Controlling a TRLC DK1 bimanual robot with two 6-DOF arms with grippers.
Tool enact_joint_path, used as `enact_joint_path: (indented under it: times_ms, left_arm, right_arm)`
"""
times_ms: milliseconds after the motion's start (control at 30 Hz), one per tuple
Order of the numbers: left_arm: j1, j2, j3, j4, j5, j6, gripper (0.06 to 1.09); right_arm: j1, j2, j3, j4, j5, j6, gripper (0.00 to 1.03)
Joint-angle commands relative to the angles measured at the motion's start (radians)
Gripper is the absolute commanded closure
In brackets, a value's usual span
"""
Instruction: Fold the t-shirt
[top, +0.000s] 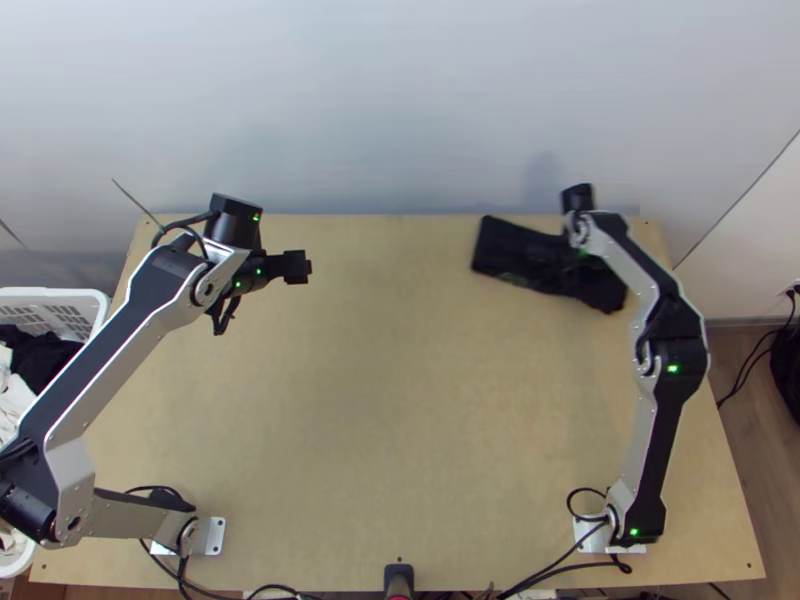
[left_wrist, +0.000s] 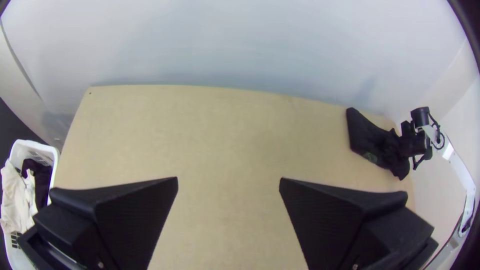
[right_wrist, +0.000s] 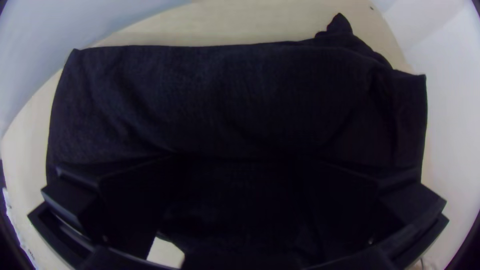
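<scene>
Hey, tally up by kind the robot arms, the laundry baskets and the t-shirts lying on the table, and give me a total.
Robot arms: 2
Laundry basket: 1
T-shirt: 1
Total: 4

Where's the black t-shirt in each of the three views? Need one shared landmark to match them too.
Top view: black t-shirt at upper right, near the far edge of the table.
Left wrist view: small and distant, black t-shirt by the right arm.
Right wrist view: close up, across most of the picture, black t-shirt between and beyond the right claw's open fingers.
Shared landmark: the table.
</scene>
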Motion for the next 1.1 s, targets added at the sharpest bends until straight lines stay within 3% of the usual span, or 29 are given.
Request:
enact_joint_path:
  times_ms: [0,633,1067]
  left_arm:
    - [0.013,-0.014,-0.008,0.002,0.0,0.003,0.1]
    - [0.033,-0.07,-0.042,0.001,-0.001,0.02,0.1]
    - [0.088,-0.218,-0.151,0.002,-0.03,0.029,0.1]
  right_arm:
    - [-0.151,0.017,0.021,0.011,0.001,-0.006,0.03]
    - [-0.342,-0.061,-0.004,0.016,0.001,-0.02,0.03]
    - [-0.259,-0.253,0.002,-0.001,-0.005,-0.029,0.03]
